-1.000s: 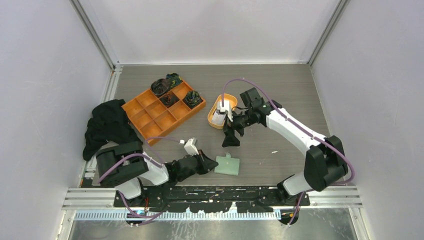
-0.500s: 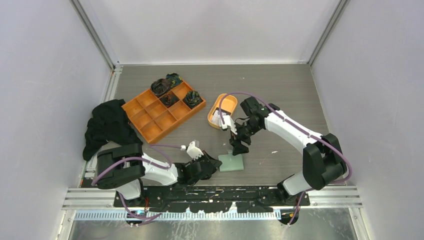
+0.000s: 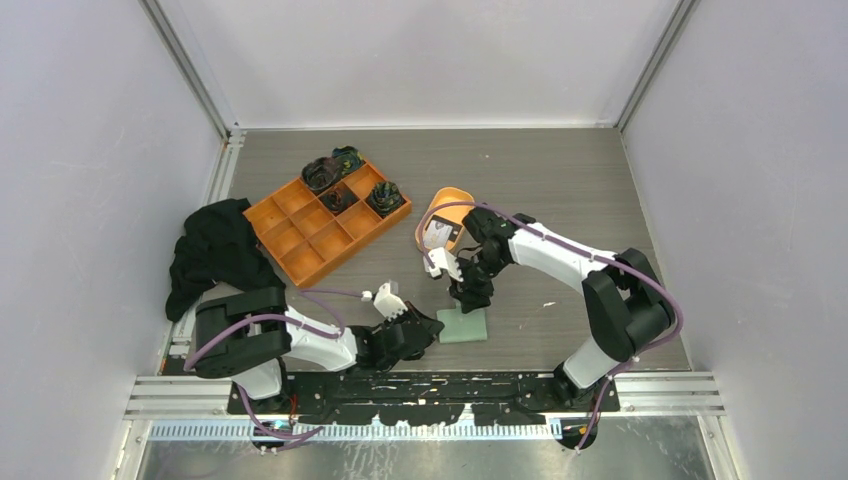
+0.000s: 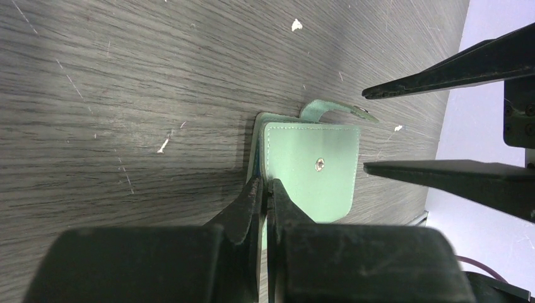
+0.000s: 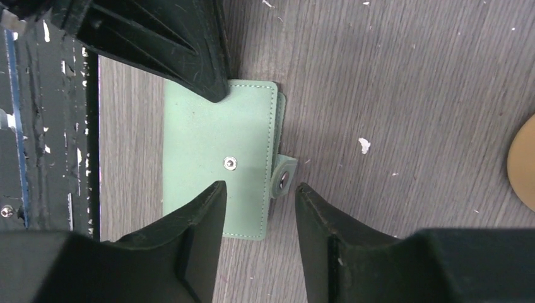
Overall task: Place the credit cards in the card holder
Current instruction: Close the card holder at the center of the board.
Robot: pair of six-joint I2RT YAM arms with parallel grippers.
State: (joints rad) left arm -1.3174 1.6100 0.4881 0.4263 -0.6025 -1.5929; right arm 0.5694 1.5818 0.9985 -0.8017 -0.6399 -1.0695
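Desk: scratched dark wood-grain, ringed by white walls.
Left claw: clamped the sage-green folding card holder.
Right claw: stood open over tab.

We look down on the whole desk from above and behind the arms. Each wrist camera sits close over the desk, sighting along its own jaws. All three views share the wallet, which the two wrist cameras face from opposite sides.

Closed sage-green folding wallet flat on dark wood-grain table; right gripper fingers apart, straddling its snap tab.
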